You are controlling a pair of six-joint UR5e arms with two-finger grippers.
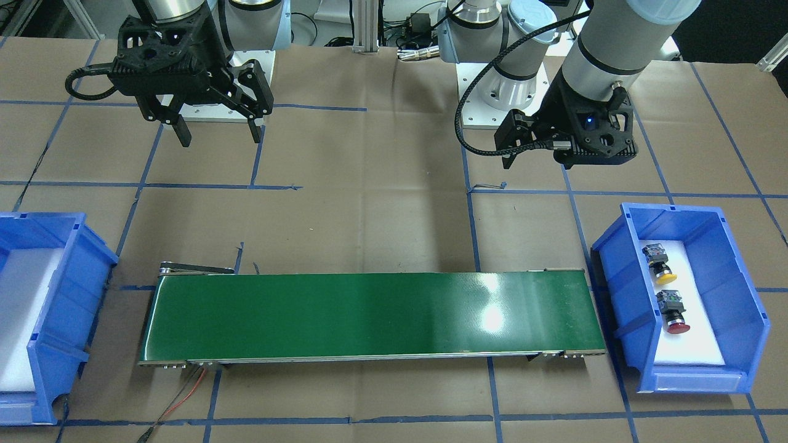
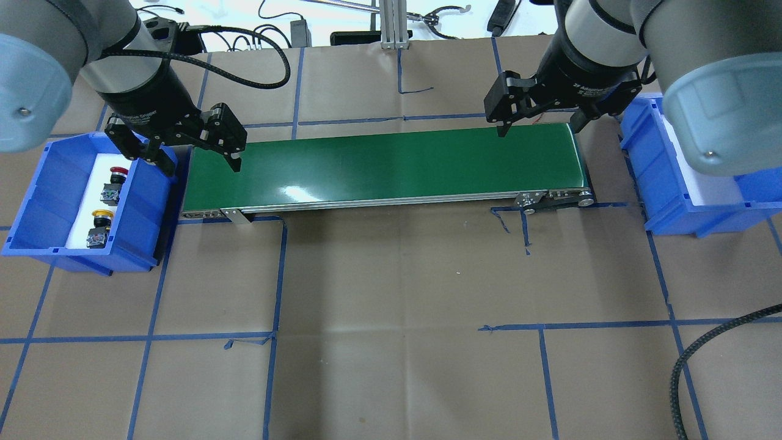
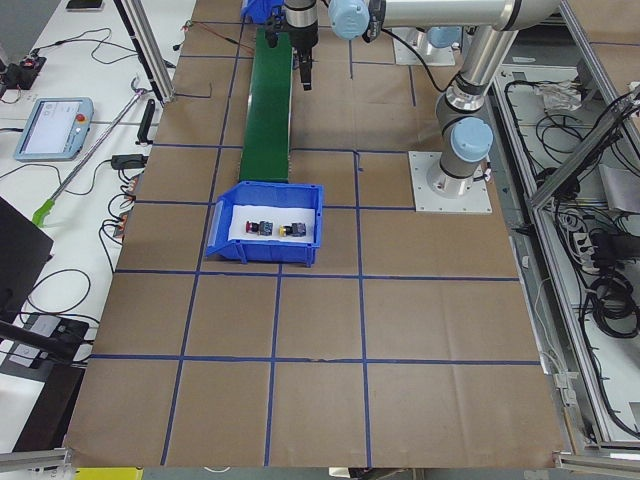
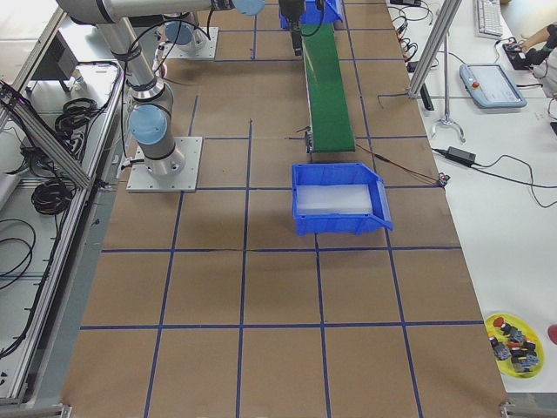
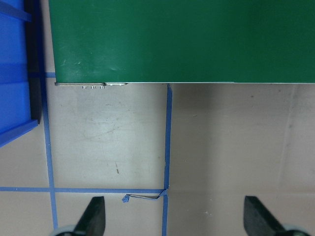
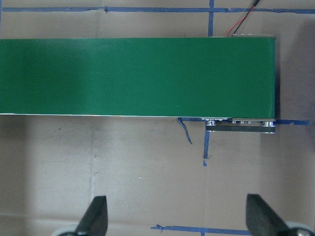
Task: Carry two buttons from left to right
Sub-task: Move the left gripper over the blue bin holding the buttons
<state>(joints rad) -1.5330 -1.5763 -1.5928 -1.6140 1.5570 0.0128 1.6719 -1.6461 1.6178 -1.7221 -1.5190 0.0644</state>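
Front-facing view: right blue bin [image 1: 68, 295] runs off the frame edge; overhead, the right arm's elbow [image 2: 715, 110] hides much of its inside. Left wrist view: only the tips of the left gripper [image 5: 172, 219] show at the bottom edge, left blue bin [image 5: 15, 73] cut to a corner. Right side view: bits in the yellow dish [image 4: 536, 347] too small to name.

A robotics lab: two industrial arms [image 3: 468, 140] are bolted to metal base plates [image 3: 425, 200] on a paper-covered surface [image 3: 300, 330] gridded with blue tape [image 2: 122, 338]. There is also a green conveyor belt [image 1: 369, 317], aluminium framing [image 3: 585, 152] hung with cables [image 3: 610, 290], and a teach pendant [image 4: 492, 84] on a white side bench [image 3: 70, 70].
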